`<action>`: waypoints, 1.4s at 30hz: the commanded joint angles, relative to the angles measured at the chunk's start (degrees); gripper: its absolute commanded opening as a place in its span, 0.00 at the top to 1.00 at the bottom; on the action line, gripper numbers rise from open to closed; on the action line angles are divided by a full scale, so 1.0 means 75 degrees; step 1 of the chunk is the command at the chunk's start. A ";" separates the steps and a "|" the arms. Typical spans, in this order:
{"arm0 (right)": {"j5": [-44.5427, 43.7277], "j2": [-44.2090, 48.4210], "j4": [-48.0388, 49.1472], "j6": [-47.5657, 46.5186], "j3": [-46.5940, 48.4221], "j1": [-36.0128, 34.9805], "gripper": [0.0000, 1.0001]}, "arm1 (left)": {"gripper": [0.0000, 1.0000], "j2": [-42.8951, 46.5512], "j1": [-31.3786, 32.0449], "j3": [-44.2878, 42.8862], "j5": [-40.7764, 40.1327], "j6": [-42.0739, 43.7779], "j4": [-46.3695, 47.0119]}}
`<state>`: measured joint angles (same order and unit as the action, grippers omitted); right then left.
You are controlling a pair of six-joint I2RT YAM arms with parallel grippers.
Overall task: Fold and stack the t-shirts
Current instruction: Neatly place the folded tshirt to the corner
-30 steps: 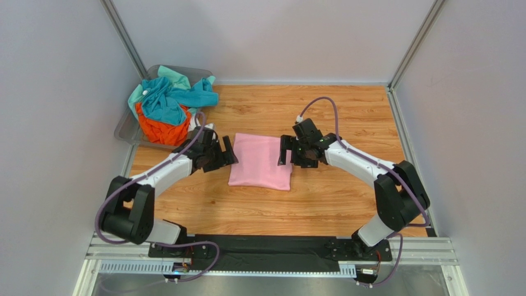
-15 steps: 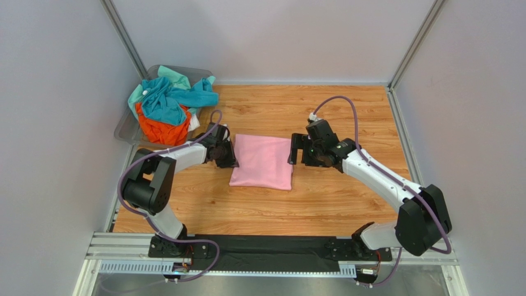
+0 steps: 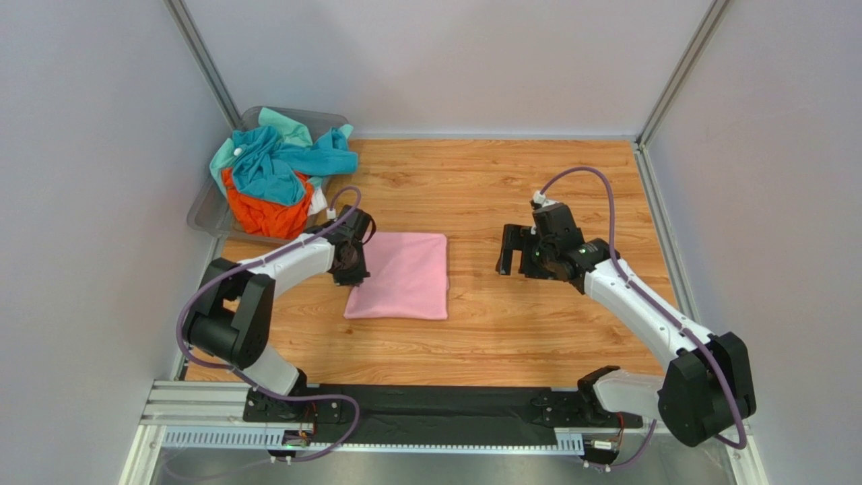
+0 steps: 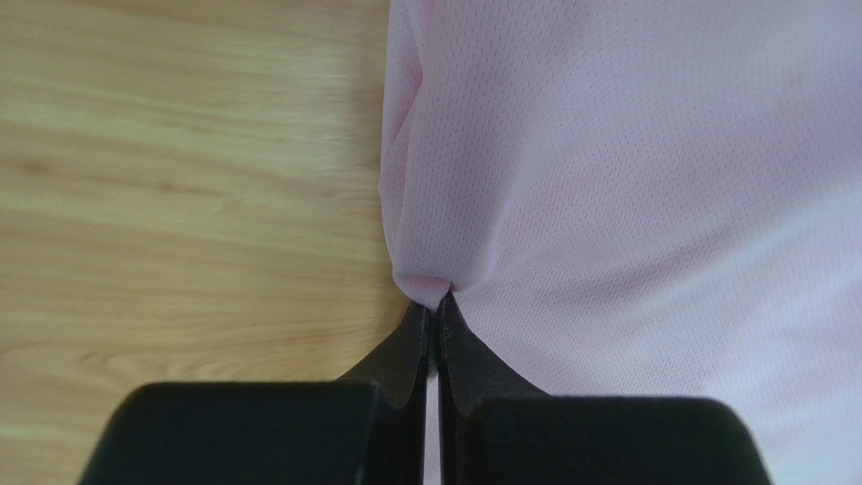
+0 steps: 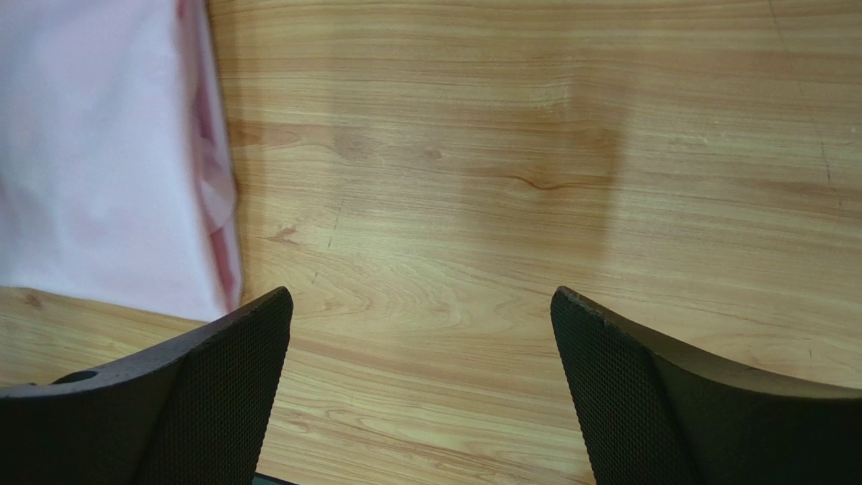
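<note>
Between the left fingers point(image 4: 403, 356): a small pucker of the pink shirt point(image 4: 627, 182) at its edge was clamped, the tips pressed together with only cloth in the seam.
Left gripper point(image 3: 351, 259): it sat low over the table point(image 3: 486, 182), closed on the shirt's side edge. In the wrist view the cloth spread ahead of it and to its right, with bare wood to its left.
Shirt: it was folded to a neat rectangle and lay flat on the wood. One side was in the left gripper. The opposite side faced the right gripper point(image 3: 518, 251) but was apart from it.
Right gripper: it was spread wide with nothing between its fingers, over bare wood. In its own view the shirt's layered edge lay ahead and to its left, clear of both fingers.
Gap: from above, a strip of bare table separated the right gripper from the shirt.
Bin point(image 3: 202, 217): it stood beyond the left gripper and to its left, off the wood's far corner. It was clear-walled and held a loose heap of teal shirts point(image 3: 268, 162) over an orange shirt point(image 3: 265, 214).
</note>
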<state>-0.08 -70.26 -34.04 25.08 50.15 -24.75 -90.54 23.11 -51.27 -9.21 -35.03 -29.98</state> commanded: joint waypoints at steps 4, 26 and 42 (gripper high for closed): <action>0.0607 0.0134 0.0237 -0.0379 -0.0230 0.0452 0.00 | 1.00 0.0774 -0.0515 0.0307 -0.2214 -0.0088 -0.1195; 0.0889 -0.0136 0.0238 -0.0438 -0.0265 0.0921 0.00 | 1.00 0.1725 -0.3513 0.0882 -0.3764 0.1530 -0.0222; 0.0842 -0.0570 0.0203 -0.0461 -0.0125 0.1109 0.00 | 1.00 0.1292 -0.5483 0.0696 -0.3565 0.0697 -0.0456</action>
<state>6.96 -74.15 -33.61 22.59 47.68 -16.99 -80.05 -14.94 -43.57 -36.10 -28.25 -33.65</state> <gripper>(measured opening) 0.998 0.010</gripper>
